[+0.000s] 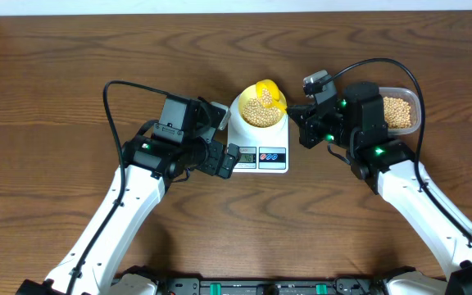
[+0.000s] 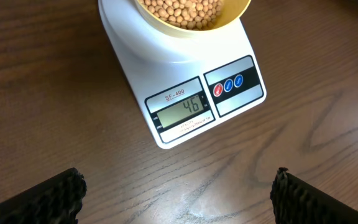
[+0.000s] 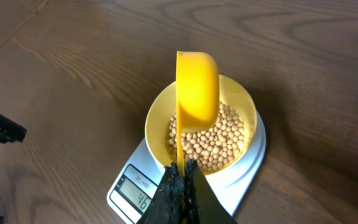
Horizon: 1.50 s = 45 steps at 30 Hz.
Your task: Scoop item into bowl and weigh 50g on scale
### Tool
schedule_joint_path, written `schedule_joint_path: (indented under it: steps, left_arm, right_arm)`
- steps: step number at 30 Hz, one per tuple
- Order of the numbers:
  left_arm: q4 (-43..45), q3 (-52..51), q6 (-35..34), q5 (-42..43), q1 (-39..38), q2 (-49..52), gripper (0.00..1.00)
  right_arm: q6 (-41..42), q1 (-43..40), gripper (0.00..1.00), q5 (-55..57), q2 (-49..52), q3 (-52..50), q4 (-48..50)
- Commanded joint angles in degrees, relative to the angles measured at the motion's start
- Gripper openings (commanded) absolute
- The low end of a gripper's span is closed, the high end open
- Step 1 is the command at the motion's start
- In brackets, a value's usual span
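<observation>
Right gripper [image 3: 182, 180]: clamped on the handle of the scoop [image 3: 197, 87], tipped over the bowl [image 3: 154, 121] | Beans [image 3: 219, 140]: in bowl atop scale [image 2: 166, 68], display reading 46 | Left gripper [image 2: 179, 202]: jaws wide, empty, near side of scale

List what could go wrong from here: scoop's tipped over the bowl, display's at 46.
1. Overshoot: the display reads 46, so one generous tip of the yellow scoop in the right gripper likely passes 50.
2. False reading: the scoop hangs low over the pale-yellow bowl; touching its rim or the soybeans would add load.
3. The open left gripper sits close before the scale; a nudge could shift it.
</observation>
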Motion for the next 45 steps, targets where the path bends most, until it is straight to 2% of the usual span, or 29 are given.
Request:
schedule_joint_path:
  steps: [1, 7, 13, 20, 37, 45]
  left_arm:
    - [0.0, 0.3, 0.9, 0.2, 0.0, 0.4, 0.97]
    - [0.0, 0.3, 0.9, 0.2, 0.0, 0.4, 0.97]
    - [0.0, 0.3, 0.9, 0.2, 0.0, 0.4, 0.97]
    - [0.0, 0.3, 0.9, 0.2, 0.0, 0.4, 0.97]
    - [0.0, 0.3, 0.9, 0.2, 0.0, 0.4, 0.97]
    - [0.0, 0.3, 0.9, 0.2, 0.0, 0.4, 0.97]
  right_arm:
    - [1.6, 0.3, 0.01, 0.0, 0.4, 0.4, 0.3]
    - [7.3, 0.3, 0.01, 0.0, 0.4, 0.4, 0.4]
    - [8.0, 0.3, 0.01, 0.1, 0.4, 0.4, 0.5]
    - [0.6, 0.3, 0.01, 0.8, 0.5, 0.4, 0.5]
    - [0.4, 0.3, 0.01, 1.6, 0.5, 0.4, 0.8]
    - [-5.0, 0.3, 0.01, 1.4, 0.7, 0.4, 0.6]
